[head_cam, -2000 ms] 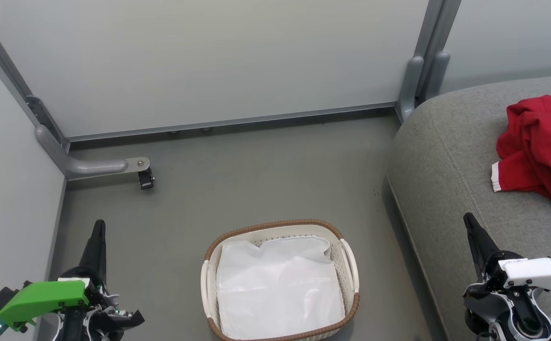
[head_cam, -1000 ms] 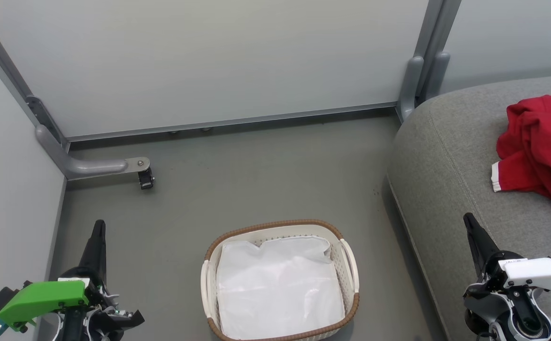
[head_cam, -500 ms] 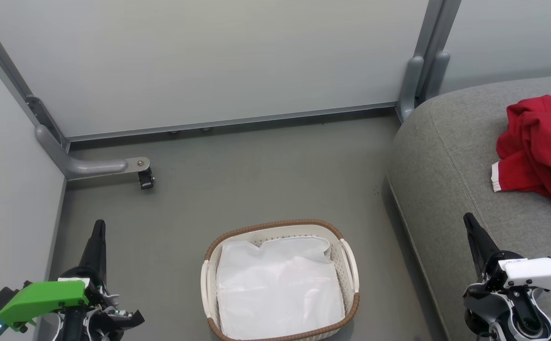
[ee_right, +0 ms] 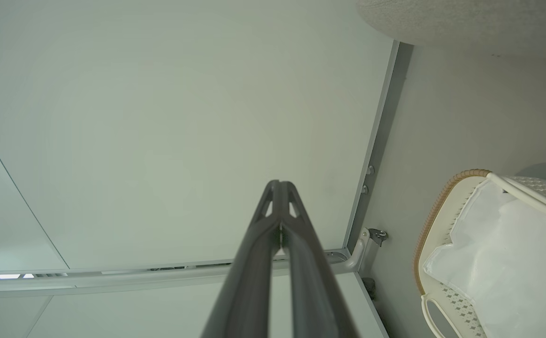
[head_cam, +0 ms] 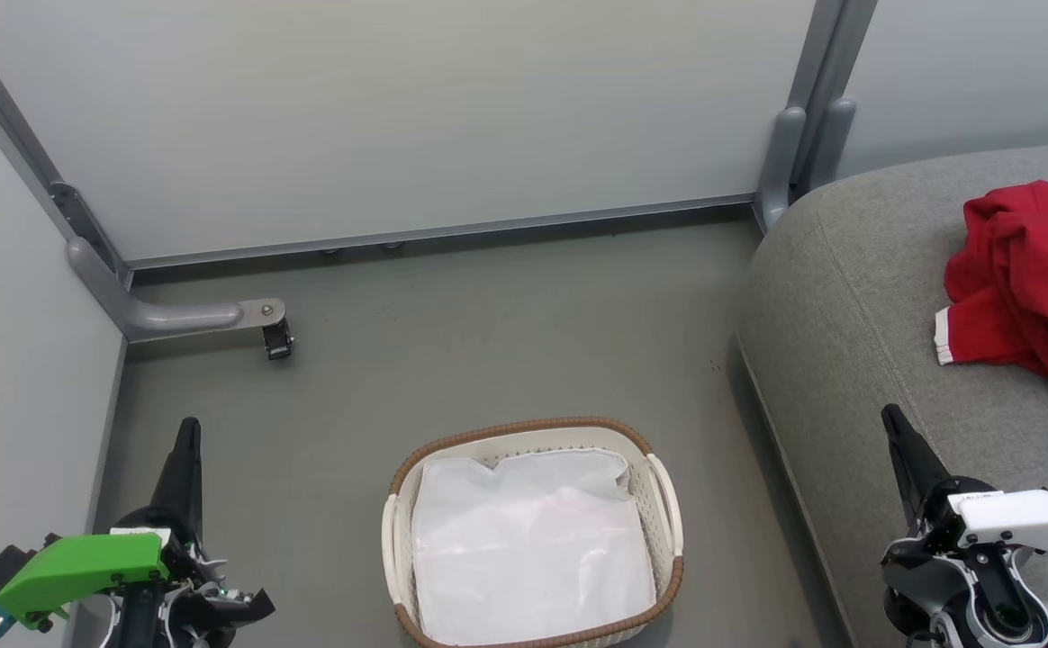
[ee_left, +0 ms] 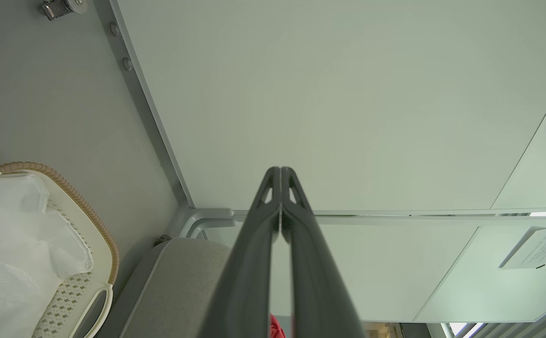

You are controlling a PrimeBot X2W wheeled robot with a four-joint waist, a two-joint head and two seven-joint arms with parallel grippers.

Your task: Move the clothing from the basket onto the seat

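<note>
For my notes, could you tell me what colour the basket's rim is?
Brown woven rim, clearest in the head view.

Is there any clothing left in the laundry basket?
No: the laundry basket holds a white liner sheet; the red clothing lies crumpled on the grey seat.

basket (head_cam: pixel 524 425): on the floor (head_cam: pixel 452 342), dial centre
liner sheet (head_cam: pixel 528 549): in the basket
seat (head_cam: pixel 848 342): 3 o'clock, apart from the basket
clothing (head_cam: pixel 1019 279): on the seat, 2 o'clock
wall panel (head_cam: pixel 416 117): behind, 12 o'clock
left end effector (head_cam: pixel 189 427): 9 o'clock
right end effector (head_cam: pixel 889 416): 3 o'clock
</note>
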